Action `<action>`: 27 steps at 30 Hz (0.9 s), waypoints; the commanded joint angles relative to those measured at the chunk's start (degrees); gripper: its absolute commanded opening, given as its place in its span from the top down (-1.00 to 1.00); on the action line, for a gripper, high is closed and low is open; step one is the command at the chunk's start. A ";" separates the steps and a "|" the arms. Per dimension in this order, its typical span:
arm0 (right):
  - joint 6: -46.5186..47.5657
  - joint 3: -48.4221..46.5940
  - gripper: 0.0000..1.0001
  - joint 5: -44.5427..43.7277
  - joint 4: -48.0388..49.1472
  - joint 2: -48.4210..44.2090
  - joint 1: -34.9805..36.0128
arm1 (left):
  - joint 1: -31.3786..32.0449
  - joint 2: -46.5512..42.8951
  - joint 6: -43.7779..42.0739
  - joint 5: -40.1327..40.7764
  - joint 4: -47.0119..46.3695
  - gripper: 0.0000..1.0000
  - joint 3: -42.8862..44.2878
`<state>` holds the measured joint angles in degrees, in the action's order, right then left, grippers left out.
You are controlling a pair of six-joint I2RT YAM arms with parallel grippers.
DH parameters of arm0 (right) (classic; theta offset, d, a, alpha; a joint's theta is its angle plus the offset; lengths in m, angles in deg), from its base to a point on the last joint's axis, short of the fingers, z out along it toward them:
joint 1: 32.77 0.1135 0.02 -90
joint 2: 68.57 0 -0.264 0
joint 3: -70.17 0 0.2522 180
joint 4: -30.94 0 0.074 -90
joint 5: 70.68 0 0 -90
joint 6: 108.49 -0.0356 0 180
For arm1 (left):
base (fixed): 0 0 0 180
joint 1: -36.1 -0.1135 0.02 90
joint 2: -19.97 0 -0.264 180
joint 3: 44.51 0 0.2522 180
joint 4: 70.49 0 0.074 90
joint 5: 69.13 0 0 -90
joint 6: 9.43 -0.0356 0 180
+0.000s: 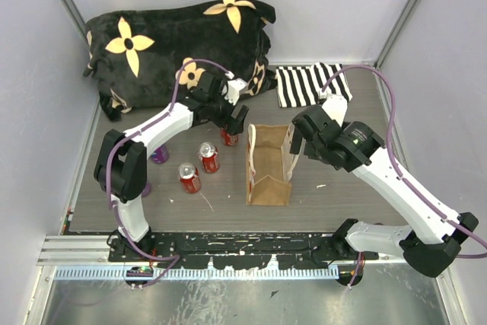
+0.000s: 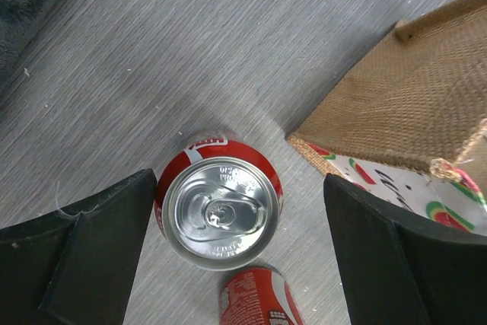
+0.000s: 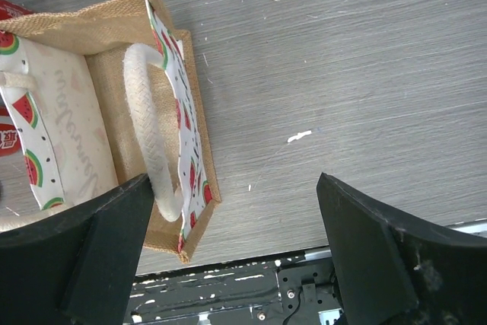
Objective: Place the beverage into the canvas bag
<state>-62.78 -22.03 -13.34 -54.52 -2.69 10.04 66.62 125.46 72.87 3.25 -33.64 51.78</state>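
Note:
Three red beverage cans stand left of the canvas bag (image 1: pixel 268 167). The far one (image 1: pixel 228 138) is right under my left gripper (image 1: pixel 233 123). In the left wrist view this can (image 2: pixel 221 203) stands upright between the open fingers, nearer the left finger (image 2: pixel 99 249) and not touching either. A second can (image 2: pixel 259 302) shows below it, and the bag's corner (image 2: pixel 411 97) is at the right. My right gripper (image 1: pixel 294 147) is open at the bag's right side. In the right wrist view the bag's cream loop handle (image 3: pixel 148 127) hangs just beside its left finger (image 3: pixel 99 256).
Two more red cans (image 1: pixel 208 157) (image 1: pixel 189 178) and a purple can (image 1: pixel 158 155) stand at the left. A black flowered cushion (image 1: pixel 167 43) and a black-and-white striped cloth (image 1: pixel 308 84) lie at the back. The black rail (image 1: pixel 251 247) runs along the front edge.

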 commanded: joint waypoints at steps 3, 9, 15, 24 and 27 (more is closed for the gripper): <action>-2.56 -0.55 -0.87 -3.15 -1.33 -2.35 0.24 | 1.51 1.54 -2.31 4.91 1.67 -1.00 0.67; -3.33 0.14 -0.87 -3.19 -1.60 -3.19 0.20 | 1.55 2.27 -2.58 6.92 1.69 -0.48 0.52; -3.59 0.17 -0.87 -3.28 -1.69 -3.11 0.17 | 1.56 1.85 -2.54 7.10 2.67 0.52 1.24; -3.71 0.05 -0.87 -3.71 -1.45 -3.18 0.23 | 1.45 -0.11 -3.45 8.81 8.42 1.00 7.67; -3.54 0.14 -0.88 -3.89 -1.19 -3.21 0.20 | 1.38 -0.65 -4.10 8.73 10.64 1.00 11.41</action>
<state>-65.40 -21.59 -14.70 -56.25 -4.56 10.04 68.11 126.64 70.14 11.44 -24.68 56.06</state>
